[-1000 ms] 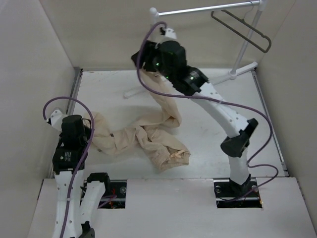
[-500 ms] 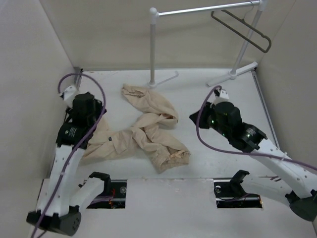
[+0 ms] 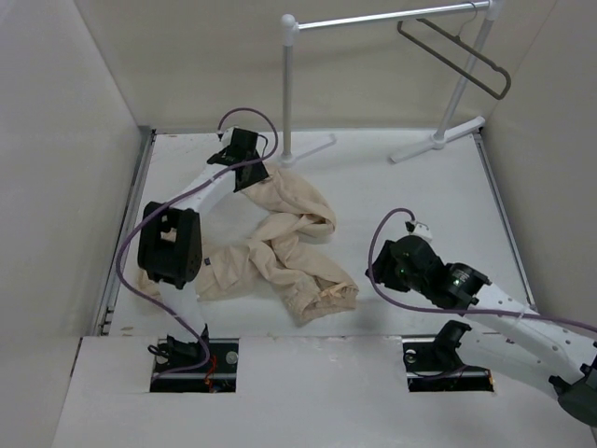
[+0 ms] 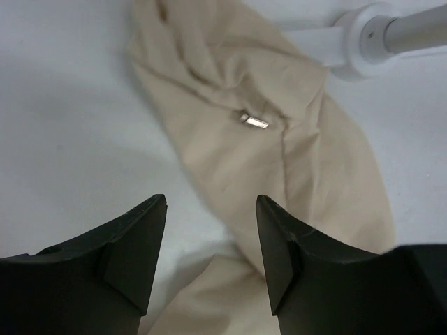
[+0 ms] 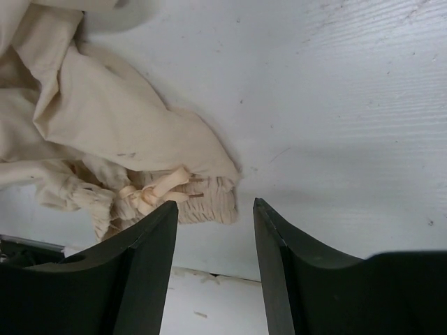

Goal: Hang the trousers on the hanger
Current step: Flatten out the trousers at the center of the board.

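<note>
The beige trousers (image 3: 280, 247) lie crumpled on the white table, from the rack's foot to the near edge. My left gripper (image 3: 247, 173) is open over their far end; in the left wrist view (image 4: 209, 202) cloth (image 4: 279, 139) lies between and beyond the fingers. My right gripper (image 3: 371, 271) is open and empty, low over the bare table just right of the gathered waistband with its drawstring (image 5: 174, 188). The dark hanger (image 3: 457, 56) hangs on the rack's rail at the back right, away from both grippers.
The white tubular rack (image 3: 287, 93) stands at the back; its pole foot (image 4: 367, 42) is right beside the trousers' far end. Side walls close in the table. The table's front edge (image 5: 223, 269) lies just under my right gripper.
My right gripper let the trousers drop from near the rack and drew back low to the near right. My left arm has reached out from the near left to the trousers' far end.
</note>
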Tool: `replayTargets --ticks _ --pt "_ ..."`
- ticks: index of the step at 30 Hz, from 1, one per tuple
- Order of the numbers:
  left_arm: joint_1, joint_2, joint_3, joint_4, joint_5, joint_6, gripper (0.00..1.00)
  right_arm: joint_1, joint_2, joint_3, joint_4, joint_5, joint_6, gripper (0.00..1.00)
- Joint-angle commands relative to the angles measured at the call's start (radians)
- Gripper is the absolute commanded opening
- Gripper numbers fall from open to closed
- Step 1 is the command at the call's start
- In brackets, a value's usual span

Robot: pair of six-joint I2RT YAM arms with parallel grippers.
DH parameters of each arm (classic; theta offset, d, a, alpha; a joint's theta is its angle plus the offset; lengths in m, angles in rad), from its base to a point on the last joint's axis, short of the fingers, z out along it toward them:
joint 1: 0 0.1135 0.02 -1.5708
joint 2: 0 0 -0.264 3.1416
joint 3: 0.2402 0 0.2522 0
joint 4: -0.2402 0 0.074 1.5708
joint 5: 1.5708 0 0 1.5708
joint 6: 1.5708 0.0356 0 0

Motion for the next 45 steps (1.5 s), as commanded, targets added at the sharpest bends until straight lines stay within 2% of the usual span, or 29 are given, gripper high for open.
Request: replayTargets --ticks 1,7,14,18,20,21,24,31,36,37,38,40,42,45 --pt "-0.018 0.065 0.110 0.084 0.022 0.023 0.52 -0.001 -0.044 -0.002 0.056 0.032 0.036 0.53" --pt "-0.035 0.212 0.228 0.117 0.016 0.020 0.52 -0.033 -0.053 -0.020 0.085 0.012 0.027 0.58" --pt "-0.044 0.349 0.369 0.088 0.014 0.017 0.50 -0.047 0.016 -0.039 0.091 0.002 0.039 0.67" --pt "-0.034 0.393 0.406 0.057 0.000 0.015 0.39 -0.047 0.060 -0.039 0.128 -0.012 0.041 0.70" --pt "-0.021 0.404 0.410 0.052 -0.001 0.017 0.27 -0.047 0.073 -0.037 0.148 -0.018 0.045 0.70" --pt "-0.011 0.398 0.404 0.054 0.009 0.015 0.17 -0.047 0.083 -0.043 0.173 -0.018 0.045 0.70" --pt "-0.006 0.326 0.363 0.070 0.008 0.006 0.08 -0.057 0.116 -0.055 0.206 -0.023 0.048 0.70" --pt "0.040 -0.048 0.162 0.133 0.051 -0.006 0.07 -0.075 0.280 -0.043 0.266 -0.049 0.074 0.73" --pt "0.175 -0.251 0.108 0.103 0.045 -0.020 0.07 -0.047 0.421 -0.052 0.392 -0.201 0.093 0.72" --pt "0.205 -0.271 0.108 0.097 0.049 -0.023 0.07 -0.043 0.439 -0.055 0.423 -0.221 0.102 0.68" --pt "0.245 -0.295 0.108 0.088 0.049 -0.034 0.07 -0.043 0.456 -0.057 0.456 -0.244 0.106 0.60" --pt "0.299 -0.324 0.113 0.078 0.064 -0.051 0.07 -0.046 0.476 -0.052 0.507 -0.244 0.100 0.29" --pt "0.366 -0.355 0.124 0.068 0.107 -0.083 0.07 -0.084 0.450 -0.016 0.484 -0.142 0.056 0.08" --pt "0.419 -0.387 0.146 0.063 0.149 -0.097 0.07 -0.116 0.388 0.094 0.364 0.001 -0.047 0.02"
